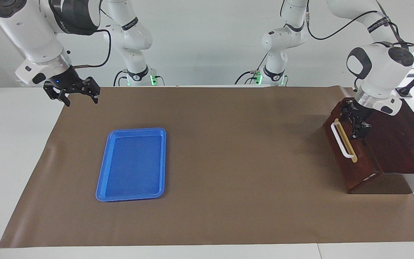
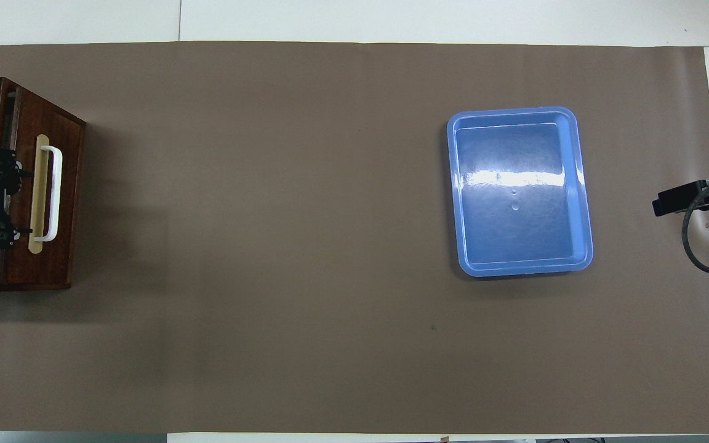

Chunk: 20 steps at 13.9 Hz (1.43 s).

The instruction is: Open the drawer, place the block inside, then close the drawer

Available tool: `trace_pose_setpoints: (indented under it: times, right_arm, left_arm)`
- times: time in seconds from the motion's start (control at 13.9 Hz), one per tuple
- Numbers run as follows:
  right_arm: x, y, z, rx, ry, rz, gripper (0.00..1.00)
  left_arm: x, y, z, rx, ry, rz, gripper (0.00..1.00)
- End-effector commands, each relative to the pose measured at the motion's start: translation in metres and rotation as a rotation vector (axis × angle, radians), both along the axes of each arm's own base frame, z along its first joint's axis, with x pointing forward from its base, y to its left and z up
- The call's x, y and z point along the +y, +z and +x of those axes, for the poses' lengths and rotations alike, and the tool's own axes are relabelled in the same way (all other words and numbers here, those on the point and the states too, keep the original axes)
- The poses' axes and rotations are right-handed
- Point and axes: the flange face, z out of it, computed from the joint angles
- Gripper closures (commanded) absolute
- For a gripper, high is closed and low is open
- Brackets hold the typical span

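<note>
The drawer (image 1: 354, 163) stands at the left arm's end of the table, its dark front pulled a short way out of the dark wooden box (image 1: 404, 140), with a narrow gap at its top. Its white bar handle (image 1: 340, 140) faces the table's middle. My left gripper (image 1: 356, 123) is open and points down at that gap, just on the box side of the handle. In the overhead view the left gripper (image 2: 7, 200) sits beside the handle (image 2: 52, 192) on the drawer (image 2: 53, 246). The yellow block is not in view. My right gripper (image 1: 72, 92) is open and empty, waiting in the air.
A flat blue tray (image 1: 101, 180) lies empty on the brown mat toward the right arm's end; it also shows in the overhead view (image 2: 582, 184). The mat (image 1: 235, 162) covers most of the table. The right gripper hangs over the mat's edge.
</note>
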Motion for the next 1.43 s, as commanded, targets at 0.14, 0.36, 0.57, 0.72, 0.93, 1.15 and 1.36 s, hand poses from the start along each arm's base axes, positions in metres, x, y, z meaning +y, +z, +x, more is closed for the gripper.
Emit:
trace_pose_setpoints:
  times: [0.14, 0.36, 0.57, 0.72, 0.93, 1.15, 1.36]
  right_arm:
    - [0.000, 0.003, -0.006, -0.009, 0.031, -0.025, 0.00]
    - [0.001, 0.004, -0.007, -0.008, 0.033, -0.025, 0.00]
    - [0.000, 0.004, -0.006, -0.010, 0.031, -0.025, 0.00]
    - [0.000, 0.002, -0.007, -0.007, 0.027, -0.025, 0.00]
    - [0.000, 0.003, -0.007, -0.007, 0.024, -0.026, 0.00]
    - [0.000, 0.004, -0.007, -0.009, 0.021, -0.024, 0.00]
    - [-0.001, 0.003, -0.007, -0.007, 0.022, -0.024, 0.00]
  left_arm:
    - [0.008, -0.003, -0.003, -0.008, -0.024, 0.017, 0.00]
    - [0.016, 0.001, -0.002, -0.012, -0.031, 0.036, 0.00]
    - [0.005, 0.015, 0.001, 0.012, -0.047, 0.034, 0.00]
    - [-0.015, 0.048, 0.000, 0.066, -0.096, 0.032, 0.00]
    - [-0.071, 0.089, -0.007, 0.115, -0.352, 0.037, 0.00]
    - [-0.109, 0.114, -0.024, 0.142, -0.631, 0.044, 0.00]
    - [-0.120, 0.122, -0.034, 0.162, -0.905, 0.010, 0.00]
